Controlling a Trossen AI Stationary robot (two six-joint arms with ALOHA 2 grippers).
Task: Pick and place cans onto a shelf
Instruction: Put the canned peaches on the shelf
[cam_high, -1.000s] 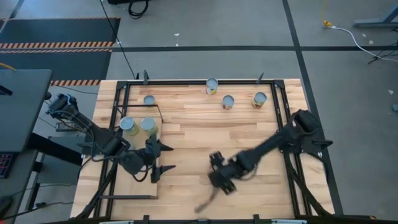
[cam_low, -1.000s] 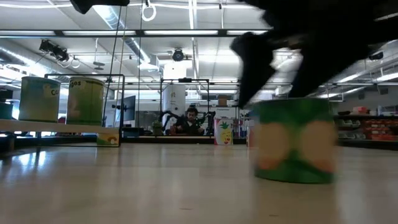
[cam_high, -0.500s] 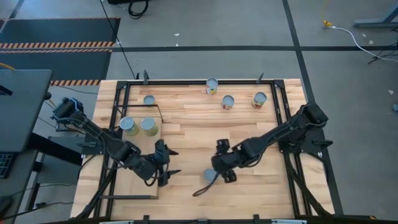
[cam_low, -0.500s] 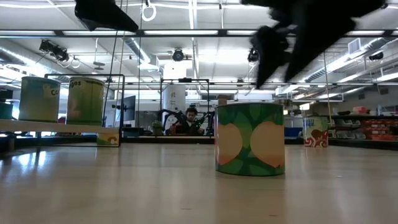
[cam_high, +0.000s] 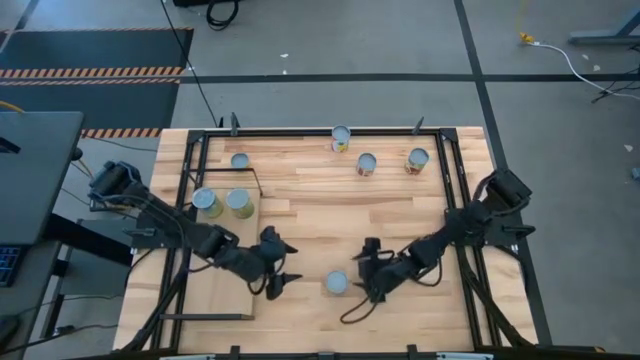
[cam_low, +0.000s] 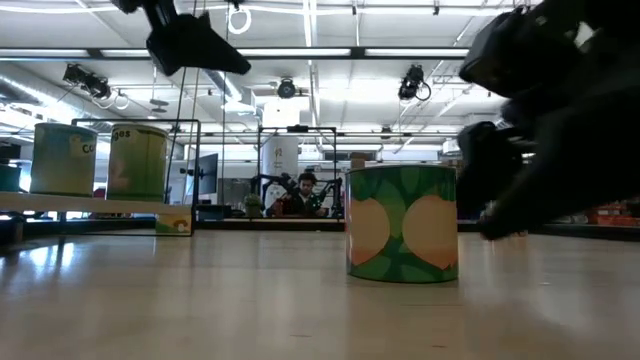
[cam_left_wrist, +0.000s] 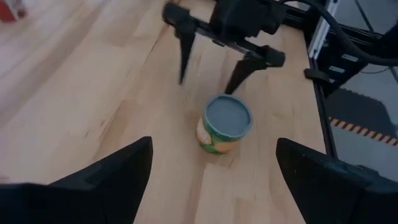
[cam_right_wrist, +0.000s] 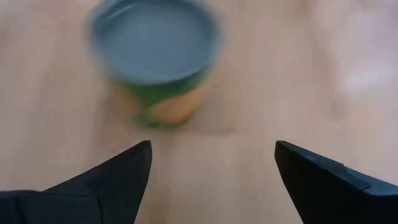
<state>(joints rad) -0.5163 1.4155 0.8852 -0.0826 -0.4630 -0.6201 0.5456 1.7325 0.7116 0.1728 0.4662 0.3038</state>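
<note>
A green-and-orange labelled can (cam_high: 337, 283) with a grey top stands upright on its base on the tabletop near the front middle; it also shows in the low view (cam_low: 402, 222). My left gripper (cam_high: 288, 264) is open just left of it, fingers pointing at it (cam_left_wrist: 224, 124). My right gripper (cam_high: 364, 270) is open just right of it, apart from the can (cam_right_wrist: 155, 56). The shelf (cam_high: 210, 300) lies at the left and bears two cans (cam_high: 207, 202) (cam_high: 238, 202).
One can (cam_high: 239, 160) stands at the far left. Three more cans (cam_high: 341, 138) (cam_high: 366, 164) (cam_high: 417, 160) stand near the far edge. A black frame (cam_high: 450, 180) runs around the tabletop. A person sits in the room beyond the table (cam_low: 307, 192).
My right gripper has brought the green can toward the table's left, left it standing upright near the front middle, and drawn back toward the right edge. My left gripper has gone toward the table's right, closer to the can.
</note>
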